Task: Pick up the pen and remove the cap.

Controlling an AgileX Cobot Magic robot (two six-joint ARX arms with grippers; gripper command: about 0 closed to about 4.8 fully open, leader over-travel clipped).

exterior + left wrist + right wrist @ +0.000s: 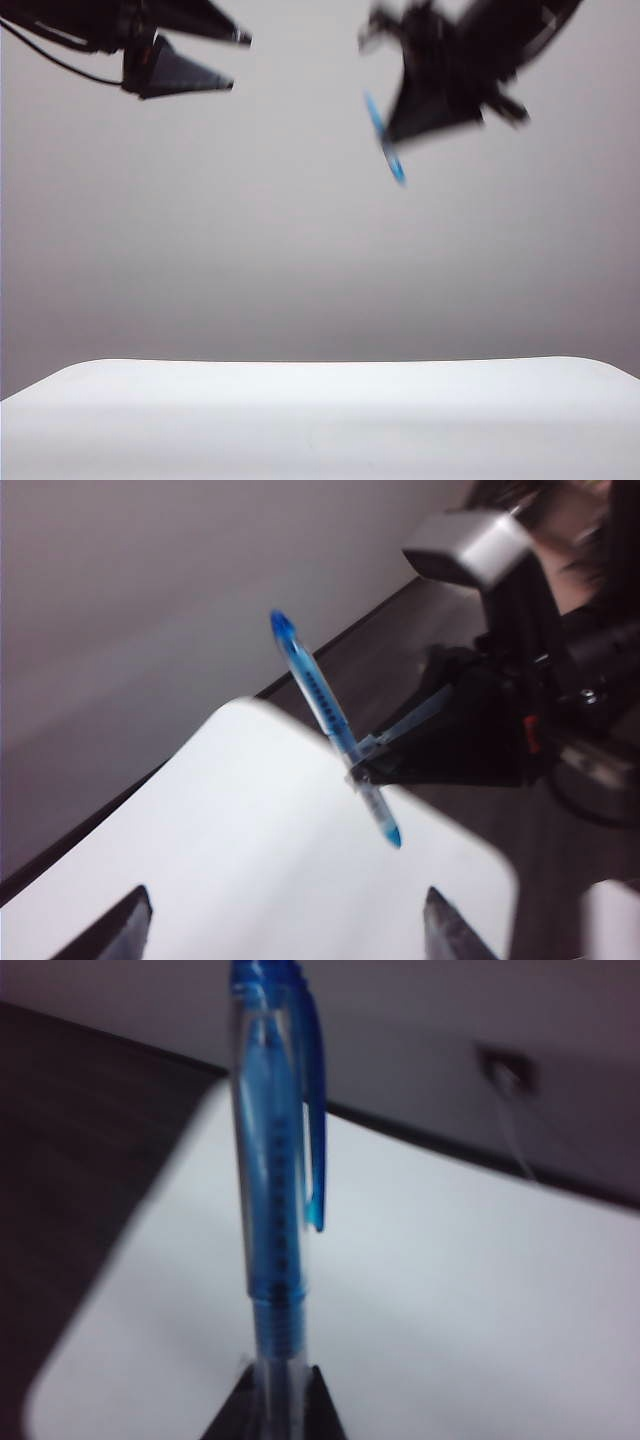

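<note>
The pen (396, 165) hangs slanted in the air above the white table, with my right gripper (392, 135) shut on its barrel at the upper right of the exterior view. In the right wrist view the pen (272, 1290) sticks out from the shut right gripper (277, 1368). The cap (275, 1060) with its blue clip sits on the pen's far end. The left wrist view shows the pen (320, 695) in the right gripper (360, 770), well beyond my left gripper (285, 905). The left gripper (238, 62) is open and empty at the upper left, away from the pen.
A white table (320, 420) lies below both arms, against a plain grey wall. The right arm's grey camera housing (470, 542) and dark floor show past the table's edge. A wall socket with a cable (505, 1075) is behind the table.
</note>
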